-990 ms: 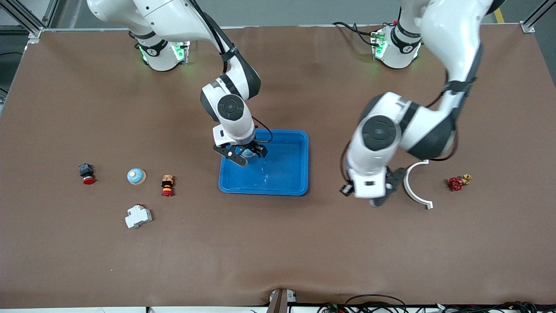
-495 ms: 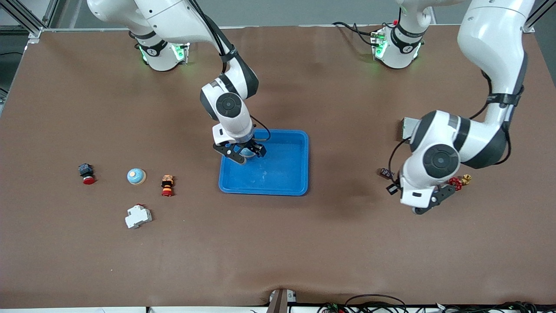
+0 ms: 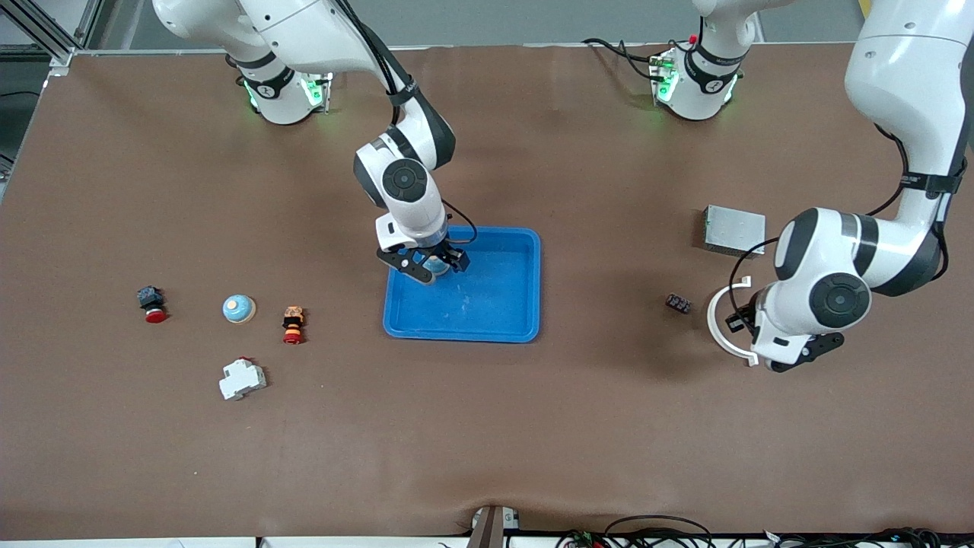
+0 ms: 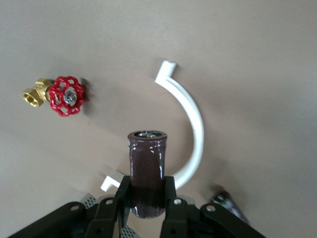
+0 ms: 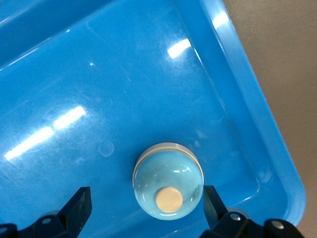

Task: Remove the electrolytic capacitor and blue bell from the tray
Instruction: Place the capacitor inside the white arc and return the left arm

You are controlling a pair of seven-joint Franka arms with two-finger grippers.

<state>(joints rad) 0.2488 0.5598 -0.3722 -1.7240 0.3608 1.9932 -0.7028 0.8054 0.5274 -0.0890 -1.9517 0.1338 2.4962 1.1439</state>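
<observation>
Right, nearest the front camera sits a white breaker block (image 3: pixel 243 379), and just farther up runs a row toward the right arm's end of the table: a red-capped button (image 3: pixel 152 304), a second pale blue bell (image 3: pixel 239 308) and an orange-and-red button (image 3: pixel 293 323). At the left arm's end, the left gripper (image 4: pixel 147 201) hangs over the white curved bracket (image 3: pixel 721 326), fingers clamped tight on the dark brown capacitor (image 4: pixel 147 171), which stands upright between them, its top poking clear above the fingertips. In the left wrist view a red-handled brass valve (image 4: pixel 58 95) lies on the table beside that bracket, apart from it. A small dark part (image 3: pixel 678 303) rests between the bracket and the blue tray (image 3: pixel 502 332). Over the tray's corner nearest the right arm's base, the right gripper (image 5: pixel 147 204) is spread wide, holding nothing, and the bell (image 5: pixel 168 180) sits on the tray floor right between its open fingers, touching neither as far as the right wrist view shows. Farthest from the camera, a grey metal box (image 3: pixel 733 230) lies on the table.
</observation>
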